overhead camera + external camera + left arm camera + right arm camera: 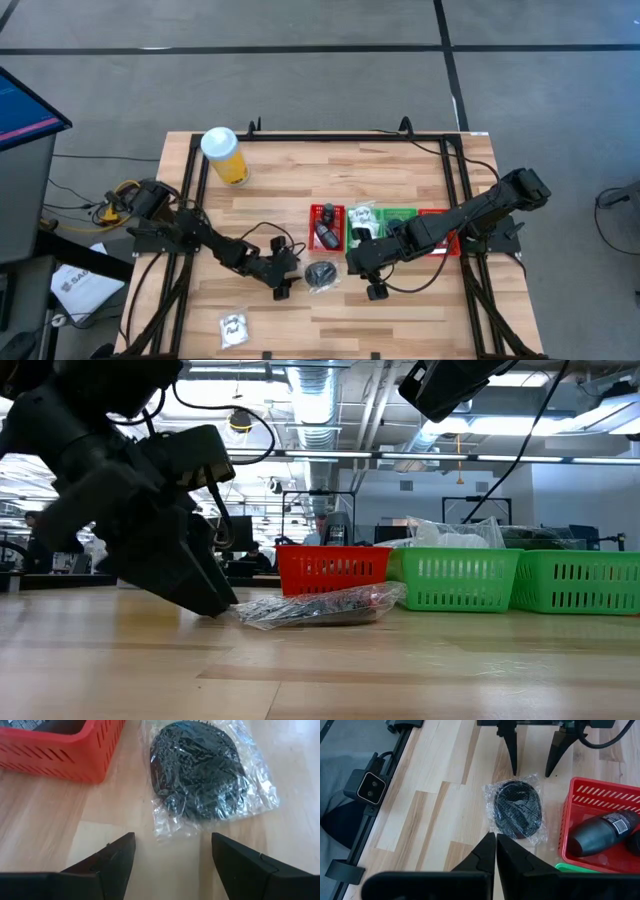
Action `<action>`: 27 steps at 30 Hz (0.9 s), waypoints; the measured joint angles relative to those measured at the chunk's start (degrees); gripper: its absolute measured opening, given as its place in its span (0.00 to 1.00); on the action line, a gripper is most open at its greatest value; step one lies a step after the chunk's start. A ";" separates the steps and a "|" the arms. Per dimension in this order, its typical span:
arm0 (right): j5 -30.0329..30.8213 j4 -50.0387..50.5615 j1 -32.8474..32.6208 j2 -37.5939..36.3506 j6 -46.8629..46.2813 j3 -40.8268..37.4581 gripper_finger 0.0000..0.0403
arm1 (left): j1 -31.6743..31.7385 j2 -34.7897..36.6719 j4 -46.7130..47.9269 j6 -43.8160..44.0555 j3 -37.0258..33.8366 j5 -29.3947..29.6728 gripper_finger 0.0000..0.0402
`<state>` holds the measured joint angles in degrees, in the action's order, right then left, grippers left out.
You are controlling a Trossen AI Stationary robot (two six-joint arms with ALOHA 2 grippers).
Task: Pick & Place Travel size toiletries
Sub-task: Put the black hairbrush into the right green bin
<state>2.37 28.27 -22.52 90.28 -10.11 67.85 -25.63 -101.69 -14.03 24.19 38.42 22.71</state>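
Left gripper, low at the table's front, fingers spread apart and empty, aimed at the clear crinkly bag of black round pieces, which lies flat on the pale wooden table just beyond the fingertips and just beside the red slatted plastic tray. Right gripper, hovering above the bag from the opposite side, fingers pressed together, holding nothing. Farther off, green slatted trays. Risk: the flat, slippery film may slide ahead of closing fingers, or the fingertips may scrape the tabletop; the facing arms may collide over the bag.
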 joint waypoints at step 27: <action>0.01 0.04 -1.30 0.00 0.00 0.00 0.02 | 0.70 -3.71 -4.43 -4.10 0.00 0.72 0.01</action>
<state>2.38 28.32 -23.82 90.28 -10.11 67.85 -24.93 -105.40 -18.46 20.09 38.41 23.44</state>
